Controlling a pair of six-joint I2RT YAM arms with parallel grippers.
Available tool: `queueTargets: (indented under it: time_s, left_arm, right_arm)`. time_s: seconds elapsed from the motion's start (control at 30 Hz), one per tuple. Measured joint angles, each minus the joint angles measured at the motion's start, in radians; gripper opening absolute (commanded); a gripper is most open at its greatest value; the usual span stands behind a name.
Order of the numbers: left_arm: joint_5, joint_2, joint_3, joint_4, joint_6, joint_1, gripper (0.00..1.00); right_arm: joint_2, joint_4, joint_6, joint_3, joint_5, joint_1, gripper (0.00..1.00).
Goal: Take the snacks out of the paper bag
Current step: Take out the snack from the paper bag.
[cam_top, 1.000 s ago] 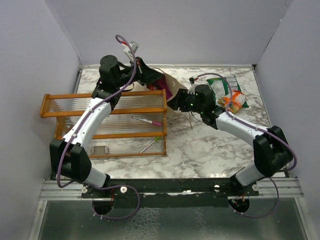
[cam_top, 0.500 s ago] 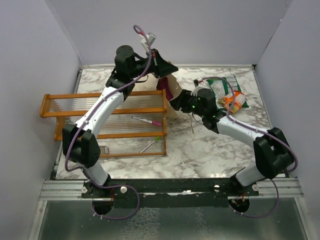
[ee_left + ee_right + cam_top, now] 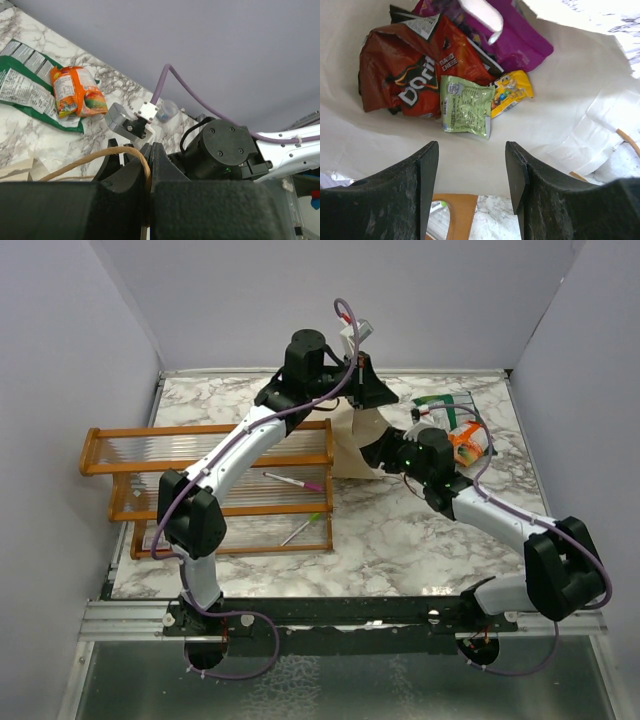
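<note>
Since a second earlier, my left arm had swung rightward from above the far rail of the rack (image 3: 200,480) to the paper bag (image 3: 355,445), and the bag's mouth had turned with it toward my right arm. Item, left claw (image 3: 150,150): pressed together, pinching the twine handle (image 3: 95,157), held high near the back wall. Item, right claw (image 3: 470,155): spread, nothing between the fingers, set just inside the bag's mouth. Clearances: cream paper wall (image 3: 570,100) close on both sides of the right claw, a bare strip of paper between its fingertips and the contents; the rack just beside the bag on the left; open marble table (image 3: 400,530) toward the arm bases. Contents, lying at the bag's bottom: red chip bag (image 3: 405,75), crumpled; lime packet (image 3: 465,107), touching it; yellow packet (image 3: 512,95), just beside the lime one; magenta packet (image 3: 515,40), behind them. Outside, on the table to the right of the bag: orange packet (image 3: 75,90), resting partly on a flat green-white packet (image 3: 25,85).
</note>
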Motion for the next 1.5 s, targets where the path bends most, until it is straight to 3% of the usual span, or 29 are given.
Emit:
queueTargets:
  time_s: [0.4, 0.53, 0.93, 1.23, 1.5]
  left_arm:
    - [-0.044, -0.112, -0.04, -0.23, 0.27, -0.004, 0.0]
    - [-0.066, -0.15, -0.064, -0.259, 0.298, -0.003, 0.0]
    - [-0.068, -0.168, -0.105, -0.264, 0.324, -0.004, 0.0]
    - [-0.067, -0.169, -0.115, -0.262, 0.324, -0.004, 0.0]
    - [-0.068, -0.169, -0.129, -0.253, 0.315, -0.004, 0.0]
  right_arm:
    - [0.092, 0.064, -0.018, 0.029, -0.27, 0.01, 0.53]
    - [0.108, 0.096, 0.008, 0.034, -0.302, 0.011, 0.53]
    - [0.182, 0.179, 0.103, 0.062, -0.02, 0.01, 0.64]
    - [0.438, 0.329, 0.166, 0.196, 0.021, 0.011, 0.75]
    - [0.666, 0.373, 0.222, 0.417, 0.078, 0.044, 0.77]
